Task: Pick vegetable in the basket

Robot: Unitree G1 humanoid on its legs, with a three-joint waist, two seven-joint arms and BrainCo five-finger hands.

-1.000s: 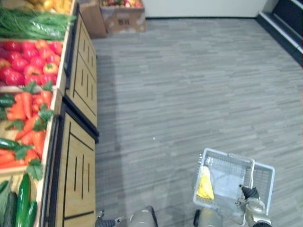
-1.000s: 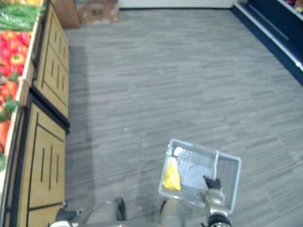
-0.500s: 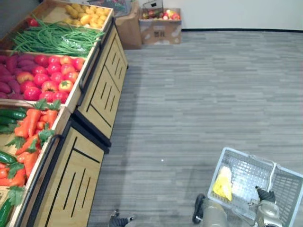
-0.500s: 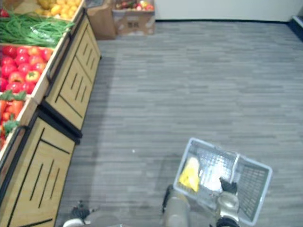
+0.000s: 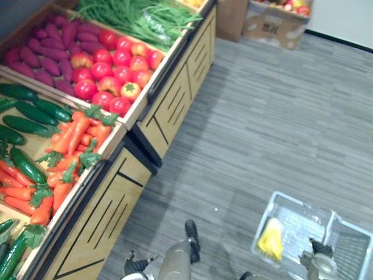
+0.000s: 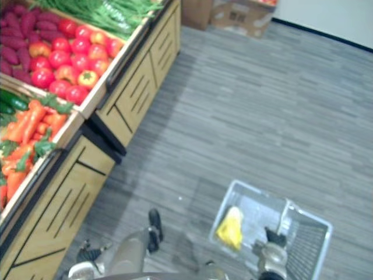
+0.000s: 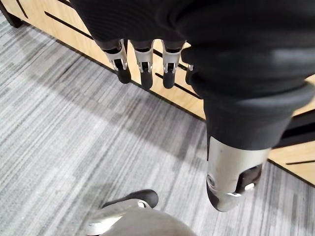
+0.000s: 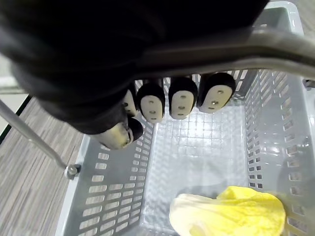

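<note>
The right hand [image 8: 179, 103] is clenched round the handle [image 8: 221, 49] of the grey basket [image 8: 113, 196], which hangs low at the robot's right side over the grey floor [image 5: 280, 116]. One yellow vegetable [image 8: 236, 214] already lies in the basket's bottom, against one wall. The left hand [image 7: 144, 69] hangs released, fingers straight and holding nothing, near the wooden front of the produce stand [image 5: 175, 105].

The stand runs along the robot's left. Carrots [image 5: 70, 146] and cucumbers [image 5: 35, 111] fill the nearest crates, tomatoes [image 5: 111, 64] and purple sweet potatoes [image 5: 46, 46] the next, green beans [image 5: 140, 17] the far one.

The step in hand looks like closing in on the stand for a fresh pick — no vegetable is grasped yet. To do it well:

- Lift the left hand above the crate's rim before reaching in, since it now sits below the stand's top edge.
- Choose from the nearest crate. A carrot on top of the pile seems the easiest reach.
- Wrap the fingers round the carrot's body, not its leafy top, which would likely slip or tear.
- Hold the basket level and bring it near the stand, so the carry across is short.
- Set the pick down beside the yellow vegetable — not on it.
</note>
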